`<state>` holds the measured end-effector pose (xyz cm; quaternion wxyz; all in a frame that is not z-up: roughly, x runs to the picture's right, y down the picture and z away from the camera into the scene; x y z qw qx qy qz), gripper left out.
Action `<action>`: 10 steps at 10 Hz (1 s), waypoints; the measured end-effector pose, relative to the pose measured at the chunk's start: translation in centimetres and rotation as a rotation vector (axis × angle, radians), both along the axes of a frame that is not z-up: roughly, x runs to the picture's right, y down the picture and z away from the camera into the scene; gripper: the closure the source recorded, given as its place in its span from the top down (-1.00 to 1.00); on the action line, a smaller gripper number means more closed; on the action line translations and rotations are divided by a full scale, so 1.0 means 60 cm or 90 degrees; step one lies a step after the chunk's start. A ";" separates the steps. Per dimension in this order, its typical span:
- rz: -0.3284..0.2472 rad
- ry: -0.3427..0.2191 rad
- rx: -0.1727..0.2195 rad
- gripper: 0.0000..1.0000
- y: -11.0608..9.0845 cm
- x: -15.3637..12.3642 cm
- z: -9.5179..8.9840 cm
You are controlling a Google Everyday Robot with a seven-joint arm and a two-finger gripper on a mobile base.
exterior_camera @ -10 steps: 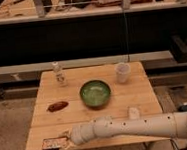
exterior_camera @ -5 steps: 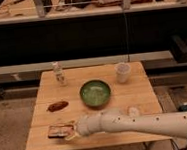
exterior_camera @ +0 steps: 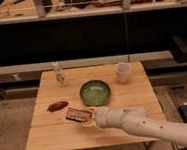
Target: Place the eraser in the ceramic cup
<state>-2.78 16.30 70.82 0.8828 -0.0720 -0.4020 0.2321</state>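
Observation:
The eraser, a flat block with dark edges and an orange-red face, is held above the front left part of the wooden table. My gripper is shut on its right end, and my white arm reaches in from the lower right. The ceramic cup, small, whitish and upright, stands at the table's back right, well apart from the gripper. The whitish rounded block is hidden behind my arm.
A green bowl sits mid-table between the gripper and the cup. A reddish-brown oval lump lies just left of the eraser. A small clear bottle stands at the back left. A dark shelf unit runs behind the table.
The eraser has left the table's front left corner and moved up and to the right in my gripper, toward the green bowl. My arm has swung the same way.

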 end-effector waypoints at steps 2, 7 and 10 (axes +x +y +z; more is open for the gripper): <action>0.063 0.060 0.018 -1.00 -0.017 0.096 -0.024; 0.155 0.158 0.037 -1.00 -0.002 0.246 -0.071; 0.154 0.155 0.037 -1.00 -0.002 0.243 -0.072</action>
